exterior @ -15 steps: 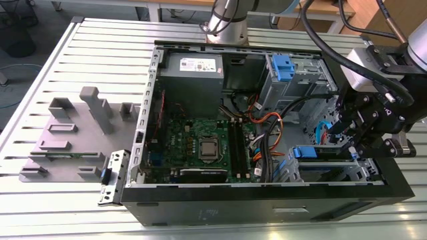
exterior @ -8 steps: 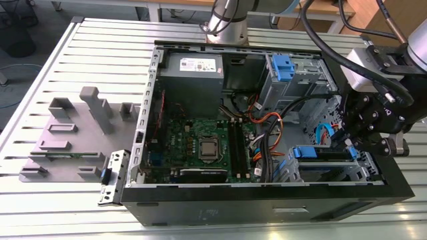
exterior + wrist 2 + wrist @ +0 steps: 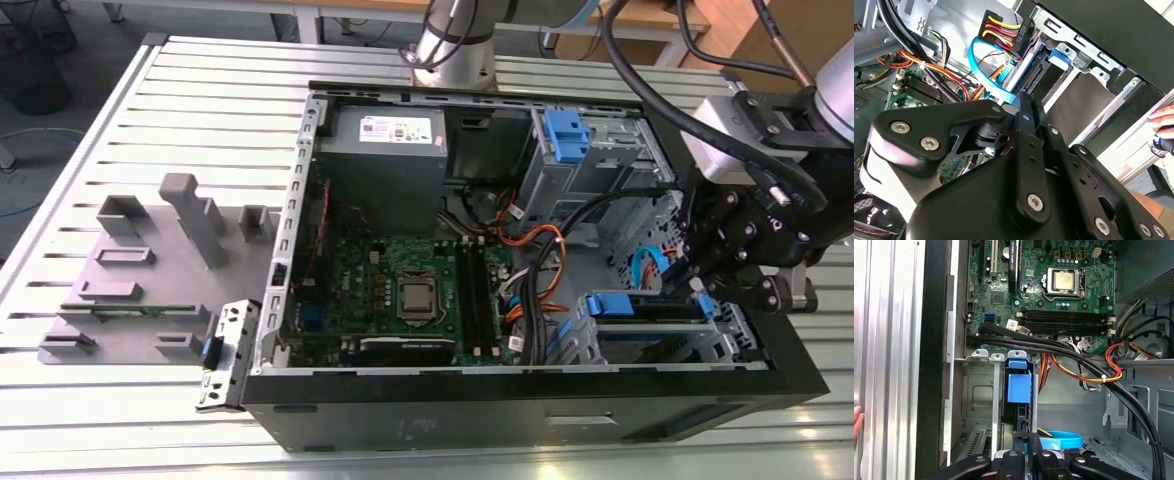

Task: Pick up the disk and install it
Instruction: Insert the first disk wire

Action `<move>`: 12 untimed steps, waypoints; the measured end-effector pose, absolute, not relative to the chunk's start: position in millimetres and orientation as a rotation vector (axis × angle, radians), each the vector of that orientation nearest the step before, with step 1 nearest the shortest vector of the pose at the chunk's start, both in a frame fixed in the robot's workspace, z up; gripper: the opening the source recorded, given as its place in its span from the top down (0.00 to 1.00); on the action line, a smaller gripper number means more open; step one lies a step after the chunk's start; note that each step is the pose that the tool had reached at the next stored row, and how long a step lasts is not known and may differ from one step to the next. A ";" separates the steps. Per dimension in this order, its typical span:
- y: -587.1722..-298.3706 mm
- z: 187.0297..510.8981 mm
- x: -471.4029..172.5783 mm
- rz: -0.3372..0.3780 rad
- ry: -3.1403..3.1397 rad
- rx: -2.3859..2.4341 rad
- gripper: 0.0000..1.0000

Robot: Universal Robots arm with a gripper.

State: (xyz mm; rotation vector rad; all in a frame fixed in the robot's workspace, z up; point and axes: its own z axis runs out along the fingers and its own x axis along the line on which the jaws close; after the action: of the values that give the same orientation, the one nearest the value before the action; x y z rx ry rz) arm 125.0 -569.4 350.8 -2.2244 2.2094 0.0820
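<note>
On the exterior view's left we see a grey fixture plate (image 3: 127, 290) lying on the slatted aluminium tabletop (image 3: 200, 90), then the open computer case (image 3: 534, 400) with its motherboard (image 3: 400, 285) in the middle and a grey power supply (image 3: 387, 135) toward the case's far edge. At the case's front corner on the exterior view's right, the disk (image 3: 647, 307) sits edge-up in the lower drive cage, its blue carrier tab (image 3: 1019, 385) facing the motherboard side, and in the first wrist view its long axis seems to run straight from that tab toward the gripper. The gripper (image 3: 697, 287) hangs at the cage end of the disk, in line with that axis, and its fingers (image 3: 1029, 460) seem to bracket the disk's rear edge. We cannot tell whether it is clamped on the disk or merely pressed against it. A blue data cable (image 3: 985, 75) loops just beside the disk's connector end.
</note>
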 end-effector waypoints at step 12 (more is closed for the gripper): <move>-569.4 345.7 122.4 0.090 2.200 -2.219 0.84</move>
State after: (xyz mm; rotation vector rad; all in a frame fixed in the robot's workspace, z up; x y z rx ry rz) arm 122.4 -569.4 345.7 -2.2185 2.1999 0.0899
